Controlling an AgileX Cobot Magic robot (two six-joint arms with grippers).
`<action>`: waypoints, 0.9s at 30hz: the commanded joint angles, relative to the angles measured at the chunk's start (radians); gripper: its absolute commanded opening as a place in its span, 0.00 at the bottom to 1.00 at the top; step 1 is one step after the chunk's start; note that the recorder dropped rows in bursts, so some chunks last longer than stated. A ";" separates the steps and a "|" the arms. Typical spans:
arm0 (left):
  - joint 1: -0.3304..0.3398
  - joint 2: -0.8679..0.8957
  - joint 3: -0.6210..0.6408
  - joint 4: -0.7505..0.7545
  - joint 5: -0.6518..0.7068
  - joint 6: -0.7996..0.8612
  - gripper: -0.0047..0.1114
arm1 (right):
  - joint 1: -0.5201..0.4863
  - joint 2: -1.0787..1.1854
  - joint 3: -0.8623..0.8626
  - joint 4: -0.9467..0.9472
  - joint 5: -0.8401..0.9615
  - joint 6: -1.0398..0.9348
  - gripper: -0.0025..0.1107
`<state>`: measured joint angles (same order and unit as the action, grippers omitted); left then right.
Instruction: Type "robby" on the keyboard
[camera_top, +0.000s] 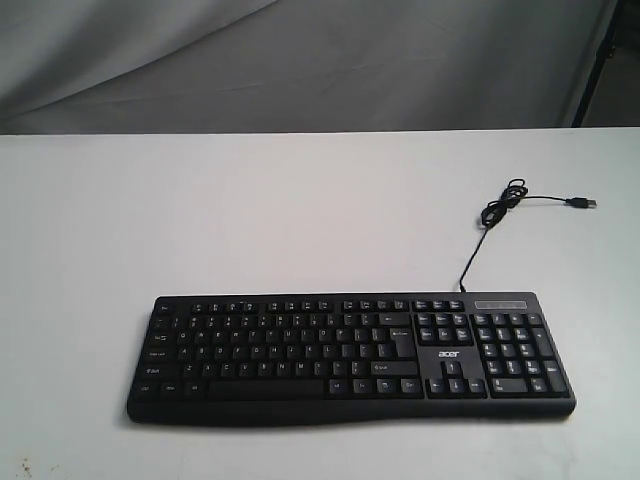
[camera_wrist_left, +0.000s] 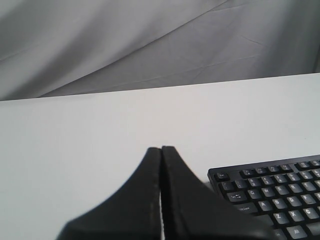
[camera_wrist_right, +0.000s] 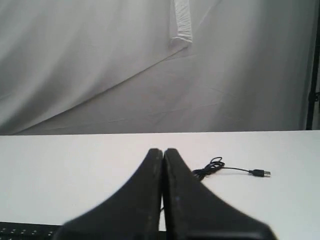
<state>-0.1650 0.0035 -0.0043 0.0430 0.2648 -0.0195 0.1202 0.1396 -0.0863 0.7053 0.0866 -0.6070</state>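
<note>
Black keyboard (camera_top: 350, 358) with white legends on a white table (camera_top: 250, 220).

The plain white flat tabletop (camera_top: 250, 220) carries a wide black plastic keyboard (camera_top: 350, 355); its thin black USB cable (camera_top: 478, 245) lies loosely looped behind it, plug end free.

Wide black keyboard (camera_top: 350, 358) with white legends, number pad and acer logo lies flat, its upper-left corner just beside the left gripper (camera_wrist_left: 161, 149); its thin cable (camera_wrist_right: 215, 167) loops ahead of the right gripper (camera_wrist_right: 163, 150)
</note>
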 joint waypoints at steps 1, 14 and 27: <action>-0.006 -0.003 0.004 0.005 -0.007 -0.003 0.04 | -0.007 0.002 0.040 -0.381 -0.064 0.400 0.02; -0.006 -0.003 0.004 0.005 -0.007 -0.003 0.04 | -0.007 0.002 0.086 -0.590 -0.019 0.587 0.02; -0.006 -0.003 0.004 0.005 -0.007 -0.003 0.04 | -0.007 0.002 0.086 -0.590 -0.015 0.585 0.02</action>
<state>-0.1650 0.0035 -0.0043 0.0430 0.2648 -0.0195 0.1202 0.1396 -0.0034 0.1300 0.0672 -0.0237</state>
